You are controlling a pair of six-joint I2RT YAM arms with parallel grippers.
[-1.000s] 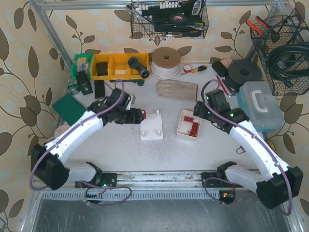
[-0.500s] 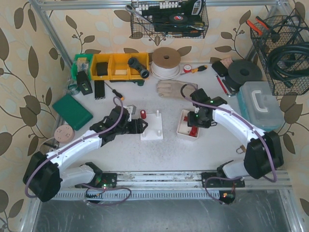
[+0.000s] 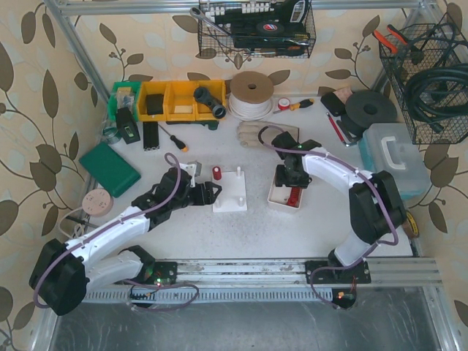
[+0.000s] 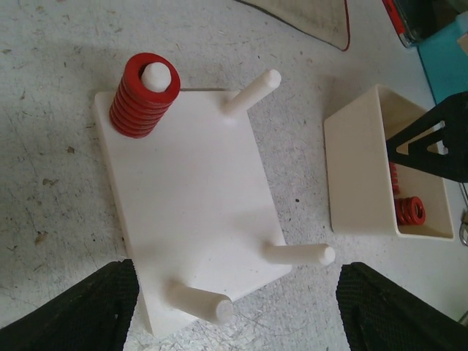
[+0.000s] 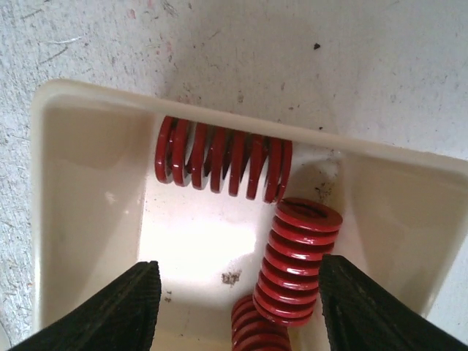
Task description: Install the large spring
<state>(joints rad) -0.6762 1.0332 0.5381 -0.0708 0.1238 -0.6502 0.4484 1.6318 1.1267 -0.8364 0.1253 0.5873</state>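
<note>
My left gripper (image 3: 210, 193) is down low at the left edge of the white peg board (image 3: 232, 202); fingers (image 4: 80, 311) spread wide, nothing between them, one off each side of the board's near end and neither touching it. From my left wrist I count four pegs on that board; the far corner peg already wears a red coil spring (image 4: 145, 93), seated right down to the base with the peg's white tip showing through its top; the other three pegs are bare. The board lies flat on the speckled table (image 3: 183, 230).

Over to the right; my right gripper (image 3: 290, 184) hangs directly above the white tray (image 3: 273, 193), which sits just beside the board's right edge. Fingers (image 5: 110, 311) parted here too, gripping nothing, straddling the tray's inside. Below them, more red springs; a lying spring (image 5: 223, 168) rests on its side against the tray's far wall; a thick spring (image 5: 298, 252) leans with its open end up near the end of the lying one, closer to one finger than the other; a third spring (image 5: 252, 333) peeks in at the bottom edge, mostly cut off. Which of these is the large one I cannot tell for certain; the thick leaning one looks the stoutest.
</note>
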